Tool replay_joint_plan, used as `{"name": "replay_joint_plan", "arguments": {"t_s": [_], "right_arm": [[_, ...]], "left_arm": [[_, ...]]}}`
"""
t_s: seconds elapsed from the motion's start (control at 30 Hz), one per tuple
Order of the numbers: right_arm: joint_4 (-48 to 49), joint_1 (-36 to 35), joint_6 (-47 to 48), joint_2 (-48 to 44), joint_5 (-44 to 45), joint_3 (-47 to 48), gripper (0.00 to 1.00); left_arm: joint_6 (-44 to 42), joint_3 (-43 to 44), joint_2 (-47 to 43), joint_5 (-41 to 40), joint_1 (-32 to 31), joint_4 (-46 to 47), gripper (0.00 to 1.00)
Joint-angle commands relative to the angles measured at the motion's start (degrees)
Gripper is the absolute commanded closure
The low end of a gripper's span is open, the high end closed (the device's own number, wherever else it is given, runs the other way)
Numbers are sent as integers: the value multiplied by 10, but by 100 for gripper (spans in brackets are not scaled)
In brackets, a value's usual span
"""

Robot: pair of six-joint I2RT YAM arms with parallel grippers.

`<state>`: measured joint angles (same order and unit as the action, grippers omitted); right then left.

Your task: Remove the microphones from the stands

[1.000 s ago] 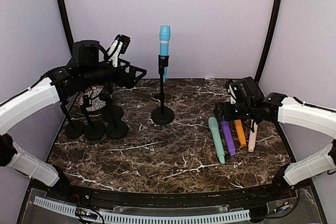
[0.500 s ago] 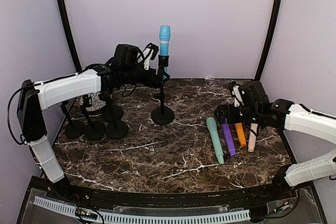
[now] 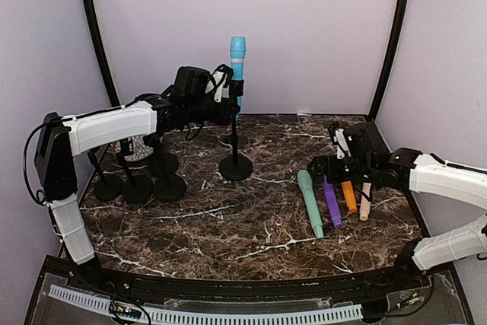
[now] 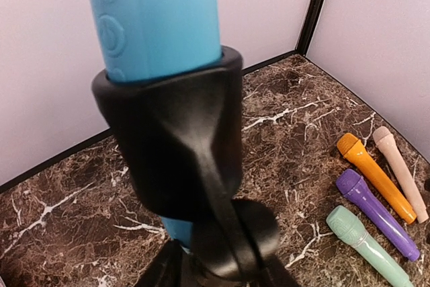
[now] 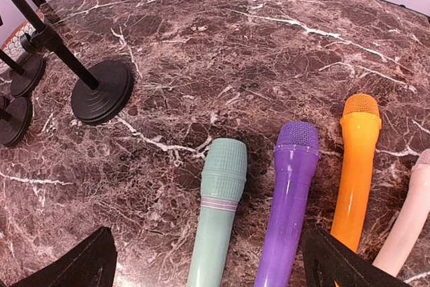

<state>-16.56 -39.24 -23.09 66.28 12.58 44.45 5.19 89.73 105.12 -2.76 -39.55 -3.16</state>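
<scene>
Blue microphone (image 3: 238, 55) stands upright in its stand, at the back centre of the table. It has a smooth plastic cylinder body with moulded round buttons on the side, seen in the left wrist view. A glossy black clip (image 4: 175, 146) wraps its lower body like a cup. Below that come a thin black pole and a round ribbed disc base (image 3: 236, 167) on the tabletop.

Left gripper (image 3: 224, 95) is right at the clip and the lower part of the mic, reaching in from the left. Its fingertips are only just visible at the bottom edge of the wrist view, and the top view is too small. Cannot tell if it is clamped on anything or just beside it.

Right gripper (image 3: 323, 165) is spread wide and holds nothing. Its black fingers (image 5: 80, 263) sit at both bottom corners of the wrist view, above the loose mics.

Four mics lie flat side by side at the right, heads pointing away:
- green mic (image 5: 216, 213), with a ribbed head
- purple mic (image 5: 289, 199), with a mesh-textured head
- orange mic (image 5: 355, 159), same style as the purple one
- pale pink mic (image 5: 410, 226), at the edge

Table (image 3: 228, 226) is dark brown marble pattern with white veins, glossy. A cluster of spare black stands (image 3: 137, 184) with round bases is at the left. Walls are plain lilac.
</scene>
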Motion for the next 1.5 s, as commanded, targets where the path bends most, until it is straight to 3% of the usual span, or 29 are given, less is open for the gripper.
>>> {"name": "replay_joint_plan", "arguments": {"t_s": [0.0,0.17,0.43,0.57,0.73,0.97,1.47], "right_arm": [[27,3,-7,4,-6,-10,3],[29,3,-10,3,-4,-12,3],[31,3,-13,3,-5,-13,3],[34,3,-13,0,-9,-14,4],[34,3,-13,-4,-9,-16,3],[37,3,-16,-8,-10,-21,3],[44,3,-18,-3,-12,-26,3]], "left_arm": [[0,17,1,-18,-3,18,69],[3,10,-6,-19,-3,20,86],[8,-30,-38,-9,-5,53,93],[13,-44,-45,-4,-5,58,88],[21,-86,-57,11,-5,86,68],[22,-122,-50,12,-5,108,52],[35,-140,-27,26,-5,160,48]]}}
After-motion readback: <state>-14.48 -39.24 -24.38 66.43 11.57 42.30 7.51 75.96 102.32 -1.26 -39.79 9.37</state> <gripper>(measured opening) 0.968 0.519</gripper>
